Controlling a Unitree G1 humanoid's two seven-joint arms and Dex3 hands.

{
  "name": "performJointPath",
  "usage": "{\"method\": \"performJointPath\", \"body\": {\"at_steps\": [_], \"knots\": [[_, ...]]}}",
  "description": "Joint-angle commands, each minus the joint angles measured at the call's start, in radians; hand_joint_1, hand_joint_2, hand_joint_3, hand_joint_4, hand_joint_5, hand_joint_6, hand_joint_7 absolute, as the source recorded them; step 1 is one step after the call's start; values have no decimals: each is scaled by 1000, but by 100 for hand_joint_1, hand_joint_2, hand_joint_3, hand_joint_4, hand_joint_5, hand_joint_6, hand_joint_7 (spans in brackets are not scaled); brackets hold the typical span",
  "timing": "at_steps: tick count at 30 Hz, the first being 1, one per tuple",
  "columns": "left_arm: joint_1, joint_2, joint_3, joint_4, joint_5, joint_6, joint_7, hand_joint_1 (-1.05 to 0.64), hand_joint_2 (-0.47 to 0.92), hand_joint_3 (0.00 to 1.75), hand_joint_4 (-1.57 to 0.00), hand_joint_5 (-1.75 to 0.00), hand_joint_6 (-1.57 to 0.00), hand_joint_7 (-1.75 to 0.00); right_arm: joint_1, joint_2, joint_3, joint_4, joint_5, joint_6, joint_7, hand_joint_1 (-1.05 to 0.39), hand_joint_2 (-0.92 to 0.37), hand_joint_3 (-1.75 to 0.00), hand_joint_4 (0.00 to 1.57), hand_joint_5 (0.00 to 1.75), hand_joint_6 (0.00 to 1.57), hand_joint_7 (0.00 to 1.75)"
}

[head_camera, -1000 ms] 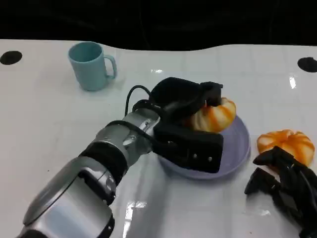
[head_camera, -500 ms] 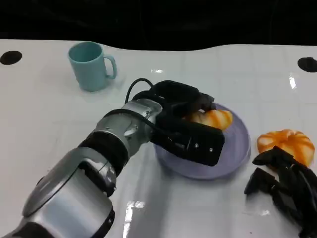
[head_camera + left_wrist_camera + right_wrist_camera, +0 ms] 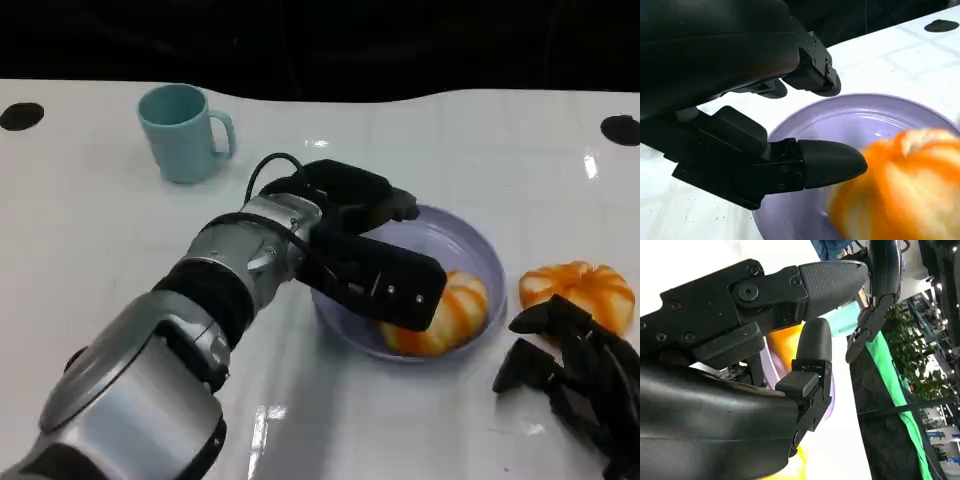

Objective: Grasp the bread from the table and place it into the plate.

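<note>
We see our left forearm (image 3: 150, 370) cased in silver with black ribbed bands, a black cable (image 3: 268, 175) looping at the wrist, and blocky black screw-studded fingers (image 3: 825, 162) on both hands.

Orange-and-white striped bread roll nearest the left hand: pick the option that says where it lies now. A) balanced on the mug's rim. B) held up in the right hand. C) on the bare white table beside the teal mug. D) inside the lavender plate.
D: the orange-and-white striped bread roll lies inside the lavender plate, against its near rim, with the left hand open above it and holding nothing.
</note>
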Motion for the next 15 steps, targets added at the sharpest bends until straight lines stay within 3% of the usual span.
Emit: {"method": "performJointPath", "body": {"at_steps": [1,5,9,15], "knots": [[-23,28,12,-28,-8,-17,22,-103,92,75,-31,-29,-54,-9,18,-13,-4,18,0,-2,-1,-53,-92,-28,63,161,56,131],[-7,43,33,-50,-22,-39,49,-99,92,72,-35,-35,-58,-11,18,-11,-9,13,13,25,0,-52,-92,-26,63,159,57,129],[3,54,51,-64,-37,-55,54,-97,92,70,-26,-52,-55,-11,21,-11,-7,9,7,14,-7,-52,-92,-26,63,158,57,128],[103,118,172,-153,-191,-185,22,-89,92,64,-21,-62,-49,-9,23,-17,-1,8,0,11,-8,-53,-92,-27,63,158,57,126]]}}
